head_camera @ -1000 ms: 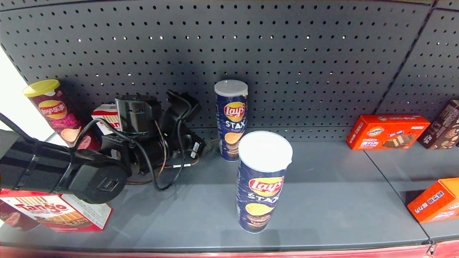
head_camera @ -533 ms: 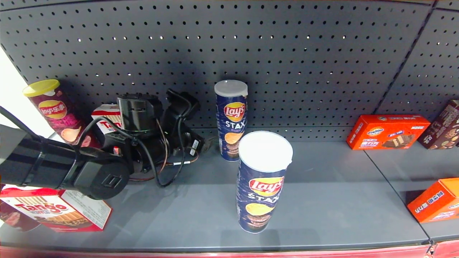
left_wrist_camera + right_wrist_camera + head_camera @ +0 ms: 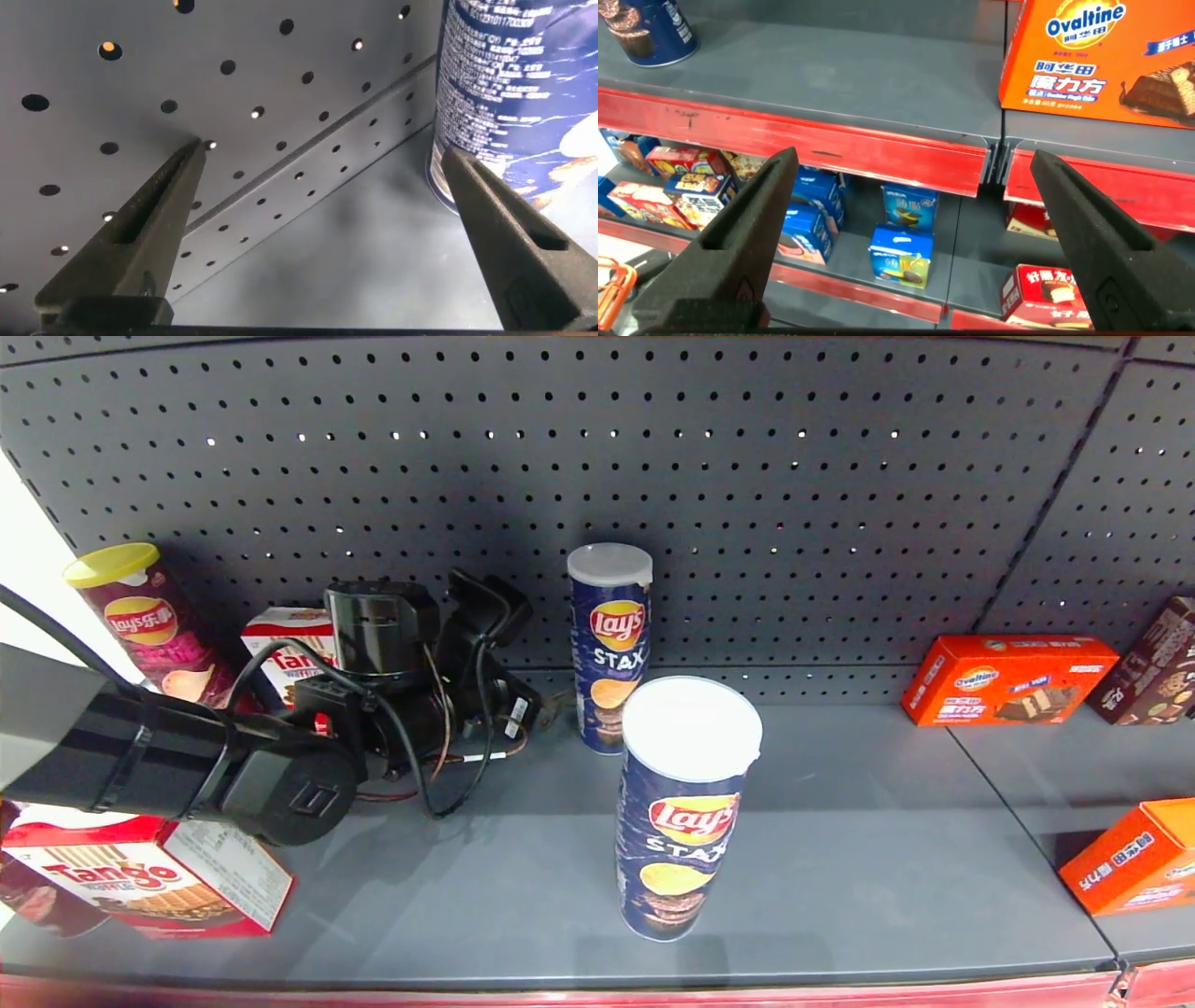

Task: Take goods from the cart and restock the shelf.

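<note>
Chip can (image 3: 505,84) half cut off, beside spread L jaws.

The shelf (image 3: 840,859) and its perforated back panel (image 3: 747,476) look like matt grey painted metal, the front chip can (image 3: 680,845) has a glossy printed wrap under a smooth plastic lid (image 3: 691,728), and the orange box (image 3: 1008,677) at three o'clock is glossy card.

Left arm (image 3: 140,765) is covering part of the rear wafer box (image 3: 280,630). Head-view edges are clipping the front wafer box (image 3: 140,887), orange box (image 3: 1134,859) and brown box (image 3: 1162,667). Chip can (image 3: 523,93) is running off the left wrist view.
</note>
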{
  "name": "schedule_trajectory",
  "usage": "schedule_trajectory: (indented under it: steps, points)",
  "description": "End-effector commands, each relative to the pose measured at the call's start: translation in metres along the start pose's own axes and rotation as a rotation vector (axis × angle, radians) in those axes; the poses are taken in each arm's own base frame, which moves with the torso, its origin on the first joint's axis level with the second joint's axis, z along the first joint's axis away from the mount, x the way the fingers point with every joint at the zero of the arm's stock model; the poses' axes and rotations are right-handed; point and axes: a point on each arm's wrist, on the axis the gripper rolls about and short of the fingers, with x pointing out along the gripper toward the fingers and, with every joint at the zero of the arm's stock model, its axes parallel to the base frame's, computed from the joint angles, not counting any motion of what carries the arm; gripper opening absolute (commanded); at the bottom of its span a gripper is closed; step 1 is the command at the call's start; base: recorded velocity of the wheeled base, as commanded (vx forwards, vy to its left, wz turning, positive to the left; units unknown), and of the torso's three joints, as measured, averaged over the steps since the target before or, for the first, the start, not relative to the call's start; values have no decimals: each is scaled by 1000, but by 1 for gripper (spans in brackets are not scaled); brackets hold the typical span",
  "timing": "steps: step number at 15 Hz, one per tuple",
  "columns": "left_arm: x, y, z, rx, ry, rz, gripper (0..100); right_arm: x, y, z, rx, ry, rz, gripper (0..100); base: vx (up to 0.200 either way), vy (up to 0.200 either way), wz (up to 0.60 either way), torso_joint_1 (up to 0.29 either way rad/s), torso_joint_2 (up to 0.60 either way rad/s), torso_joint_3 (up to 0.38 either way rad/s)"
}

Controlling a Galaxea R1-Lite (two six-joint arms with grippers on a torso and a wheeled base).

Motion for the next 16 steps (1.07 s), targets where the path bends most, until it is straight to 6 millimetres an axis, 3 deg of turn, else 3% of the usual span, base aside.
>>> schedule_trajectory:
  steps: [1,16]
  points:
    - [4,-3,-2,1,5,-7,100,0,0,0,0,0,0,100,0,0,0,0,0,0]
    - [0,-8,5,0,-18,-19,100,0,0,0,0,0,0,100,0,0,0,0,0,0]
